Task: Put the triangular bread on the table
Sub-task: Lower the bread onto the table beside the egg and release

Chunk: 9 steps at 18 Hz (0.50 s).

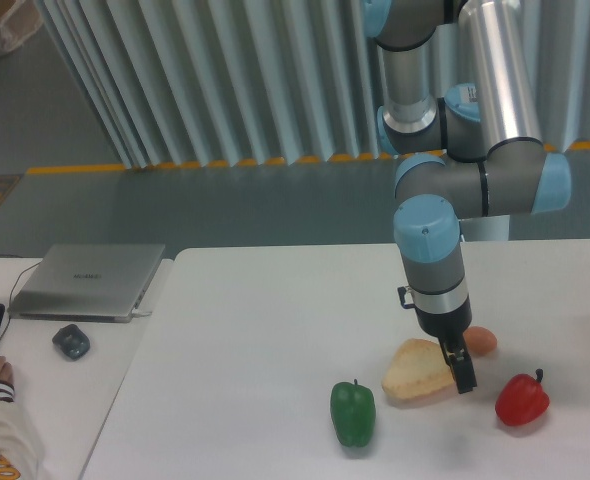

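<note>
I see the pale tan triangular bread wedge (pixel 415 371) lying on the plain white worktop (pixel 265 330), between the green pepper (pixel 353 412) at its 8 o'clock and the red pepper (pixel 522 399). My hand (pixel 462 372) sits at its 3 o'clock edge; grip state I cannot tell.

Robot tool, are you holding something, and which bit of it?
The tool is at the right edge of the triangular bread, which sits low on the table. Whether it grips it cannot be told.
</note>
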{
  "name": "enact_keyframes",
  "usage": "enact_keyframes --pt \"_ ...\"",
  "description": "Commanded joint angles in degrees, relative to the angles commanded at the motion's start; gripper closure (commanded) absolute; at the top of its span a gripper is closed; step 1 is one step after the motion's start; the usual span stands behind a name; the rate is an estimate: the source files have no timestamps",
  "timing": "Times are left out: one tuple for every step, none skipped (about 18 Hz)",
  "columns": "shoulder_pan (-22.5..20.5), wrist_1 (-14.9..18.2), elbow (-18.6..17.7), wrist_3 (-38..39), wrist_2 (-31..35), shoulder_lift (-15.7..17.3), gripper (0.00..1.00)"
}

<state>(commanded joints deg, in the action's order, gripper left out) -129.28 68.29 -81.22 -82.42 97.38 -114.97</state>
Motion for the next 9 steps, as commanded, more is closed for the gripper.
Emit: enact_keyframes --pt "-0.97 0.00 0.18 -3.33 0.17 0.35 0.00" --pt "-1.76 0.00 0.18 -5.63 0.26 0.53 0.00" --pt "-2.29 -0.17 0.18 -7.30 0.26 0.88 0.00" --pt "-2.82 -0.78 0.27 -8.19 0.17 1.15 0.00" --pt "-3.78 -1.57 0.36 -8.72 -0.09 1.32 0.00" --pt "-4.40 -2.37 0.44 -8.81 -0.52 1.41 0.00" --pt "-5.01 -2.55 0.71 -9.16 -1.23 1.32 0.00" --pt "-5.98 -2.55 0.71 -9.95 -1.58 1.24 0.00" --pt "-6.51 -2.81 0.71 -11.17 -1.76 1.24 0.00"
